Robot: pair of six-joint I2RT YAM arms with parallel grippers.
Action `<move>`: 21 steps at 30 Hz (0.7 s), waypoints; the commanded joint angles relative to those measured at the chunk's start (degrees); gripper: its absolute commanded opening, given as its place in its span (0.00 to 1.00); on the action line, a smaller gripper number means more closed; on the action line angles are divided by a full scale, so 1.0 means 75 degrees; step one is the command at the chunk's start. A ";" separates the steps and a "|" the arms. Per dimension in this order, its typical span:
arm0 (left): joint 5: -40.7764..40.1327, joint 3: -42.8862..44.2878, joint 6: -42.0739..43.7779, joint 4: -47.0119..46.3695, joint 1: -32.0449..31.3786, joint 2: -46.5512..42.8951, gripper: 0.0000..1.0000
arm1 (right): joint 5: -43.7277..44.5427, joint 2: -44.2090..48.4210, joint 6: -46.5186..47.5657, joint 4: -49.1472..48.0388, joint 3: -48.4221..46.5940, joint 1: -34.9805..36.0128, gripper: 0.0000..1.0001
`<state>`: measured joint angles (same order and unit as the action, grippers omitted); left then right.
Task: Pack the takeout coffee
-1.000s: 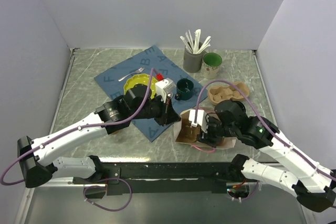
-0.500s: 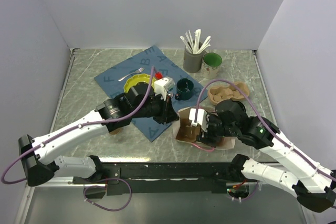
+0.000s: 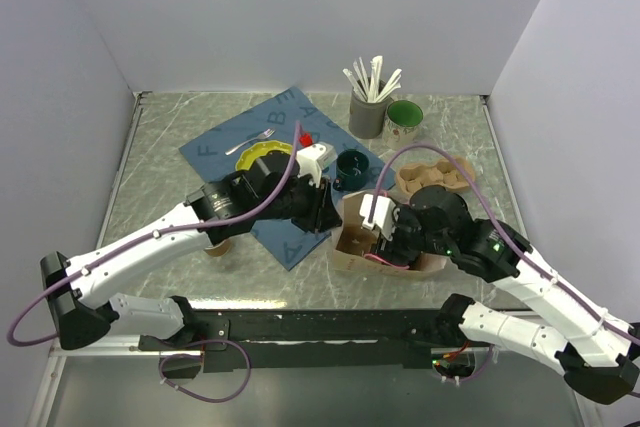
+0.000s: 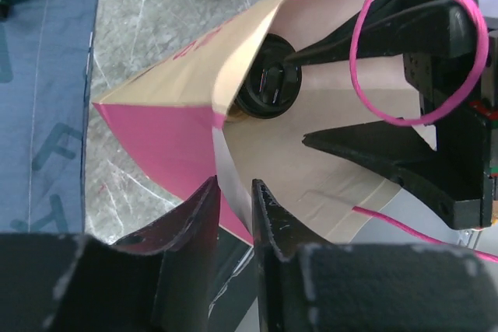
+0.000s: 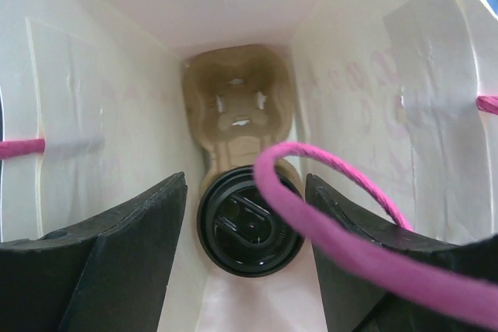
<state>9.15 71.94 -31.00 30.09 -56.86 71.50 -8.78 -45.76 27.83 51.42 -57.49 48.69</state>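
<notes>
Right wrist view: the right tool (image 5: 247,184) stands wide inside the paper bag (image 5: 117,114), holding nothing. Deeper in, the takeout coffee (image 5: 249,232) sits in a pulp carrier (image 5: 237,106), with a pink handle (image 5: 331,192) crossing before it. The left tool (image 4: 233,186) is only narrowly apart, around the bag's edge.

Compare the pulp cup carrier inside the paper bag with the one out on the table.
The carrier in the bag lies at the bottom of the paper bag; the carrier on the table sits out in the open beyond it. The bagged one holds the takeout coffee with its black lid; the wells of the one on the table look empty. Both are brown moulded pulp.
</notes>
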 commanded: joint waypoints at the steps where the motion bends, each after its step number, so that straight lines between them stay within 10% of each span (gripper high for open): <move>1: -0.0223 0.0497 0.0161 0.0160 0.0034 0.0145 0.29 | 0.0314 -0.0051 -0.0102 -0.0434 -0.0478 -0.0175 0.69; 21: -0.0985 0.1903 0.1004 0.0781 0.0152 0.0696 0.44 | 0.1487 -0.0227 -0.0535 -0.0434 -0.1099 -0.0491 0.68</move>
<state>4.71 81.84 -26.11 35.27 -56.36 76.18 0.69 -47.70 25.56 50.15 -62.37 45.74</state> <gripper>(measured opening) 0.430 0.687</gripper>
